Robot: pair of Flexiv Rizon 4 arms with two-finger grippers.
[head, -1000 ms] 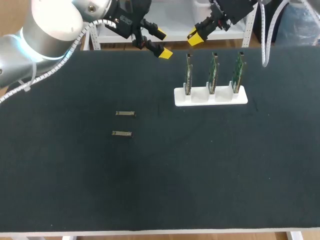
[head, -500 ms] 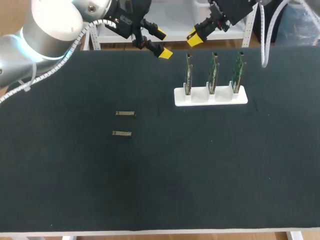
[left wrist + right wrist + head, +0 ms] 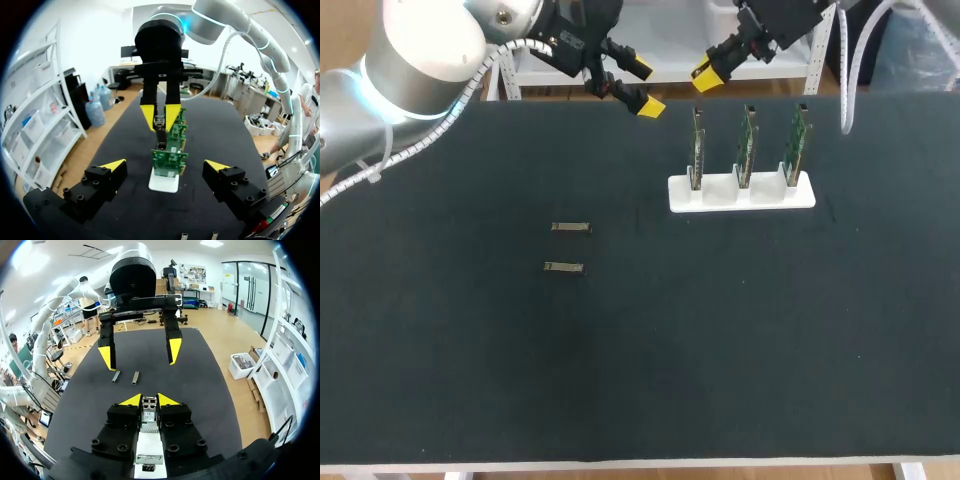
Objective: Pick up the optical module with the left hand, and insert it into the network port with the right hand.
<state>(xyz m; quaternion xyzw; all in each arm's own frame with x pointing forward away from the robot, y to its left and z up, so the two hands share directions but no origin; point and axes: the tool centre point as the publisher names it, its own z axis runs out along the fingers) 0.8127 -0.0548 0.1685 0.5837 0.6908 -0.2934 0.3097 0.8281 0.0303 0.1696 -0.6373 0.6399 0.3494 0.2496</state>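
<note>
Left claw hangs wide open and empty above the far edge of the worktop, well apart from anything it could take. Right claw, also high at the far edge, stands narrow. In its own wrist view it appears to pinch a small metal optical module between its yellow tips, though the part is too small to be certain. Two more lie flat on the worktop, well apart from both claws: a far module and a near module, roughly parallel, near each other but not touching. Off to their right, three green circuit boards stand upright in a white holder.

Each module looks like a slim, stiff metal bar: light, hard, probably slick on its flat faces, and lying low on the cloth. I would take it across its two long sides near the middle, leaving the plug end free and keeping it square. A skewed piece could jam at the port or strain the thin board.
</note>
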